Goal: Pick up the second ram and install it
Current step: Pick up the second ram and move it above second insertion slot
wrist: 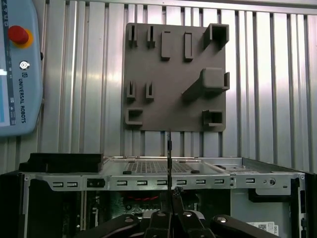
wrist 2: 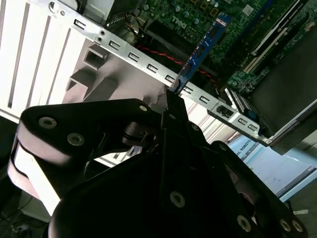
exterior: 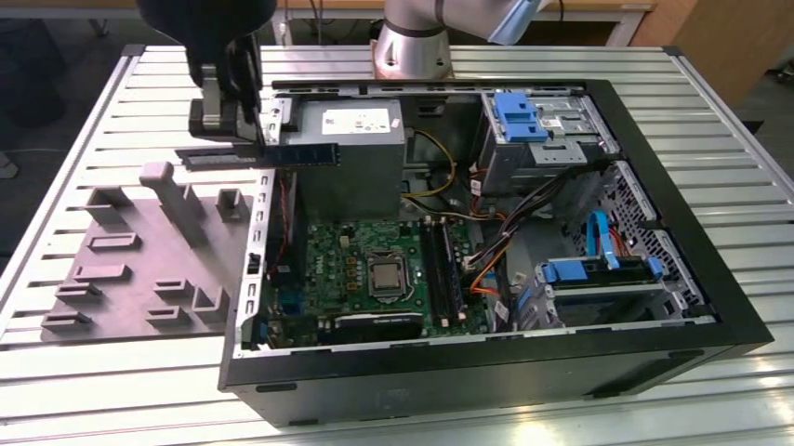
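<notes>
The second ram [exterior: 308,154], a thin dark stick, hangs in the air above the case's upper rim, next to the grey power supply [exterior: 351,139]. My gripper [exterior: 266,139] is shut on the middle of it. In the second wrist view the ram [wrist 2: 200,52] runs out from the gripper [wrist 2: 171,101] over the case's metal edge toward the green motherboard [wrist 2: 198,15]. It shows edge-on as a thin line in the first wrist view, ram [wrist: 169,153] above the gripper [wrist: 170,196]. The long black memory slots [exterior: 442,269] lie on the motherboard [exterior: 360,269], well away from the stick.
The open black computer case [exterior: 694,279] holds blue drive brackets [exterior: 515,116], cables and a processor socket [exterior: 387,276]. A grey fixture plate [exterior: 149,251] with blocks and posts lies on the slatted table at the exterior view's left. A teach pendant [wrist: 17,69] rests beside the plate [wrist: 176,74].
</notes>
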Tool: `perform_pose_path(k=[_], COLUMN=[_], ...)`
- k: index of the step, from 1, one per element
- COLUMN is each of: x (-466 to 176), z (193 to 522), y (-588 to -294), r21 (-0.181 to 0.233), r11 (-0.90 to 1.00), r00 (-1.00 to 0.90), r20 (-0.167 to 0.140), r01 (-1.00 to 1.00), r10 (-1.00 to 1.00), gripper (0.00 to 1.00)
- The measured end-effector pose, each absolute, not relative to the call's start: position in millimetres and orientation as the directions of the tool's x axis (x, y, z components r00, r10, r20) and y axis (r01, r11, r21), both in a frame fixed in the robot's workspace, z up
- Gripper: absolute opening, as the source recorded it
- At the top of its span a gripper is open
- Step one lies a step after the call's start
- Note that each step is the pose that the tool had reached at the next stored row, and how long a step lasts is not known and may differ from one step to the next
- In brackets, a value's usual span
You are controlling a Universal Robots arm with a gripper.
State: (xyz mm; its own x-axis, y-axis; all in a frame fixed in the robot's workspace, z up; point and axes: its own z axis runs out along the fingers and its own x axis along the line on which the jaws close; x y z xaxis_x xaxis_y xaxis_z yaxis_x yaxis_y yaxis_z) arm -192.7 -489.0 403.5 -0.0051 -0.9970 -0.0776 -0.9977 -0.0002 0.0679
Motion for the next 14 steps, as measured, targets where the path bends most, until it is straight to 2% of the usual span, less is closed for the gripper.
perform_pose_path(k=[14], x=[-159.7], z=[403.5], y=[-489.0], r21=[0.068], r11=[0.0], r00=[-0.005], r20=[-0.078], r01=[-0.998], r10=[-0.997], gripper=[0.12])
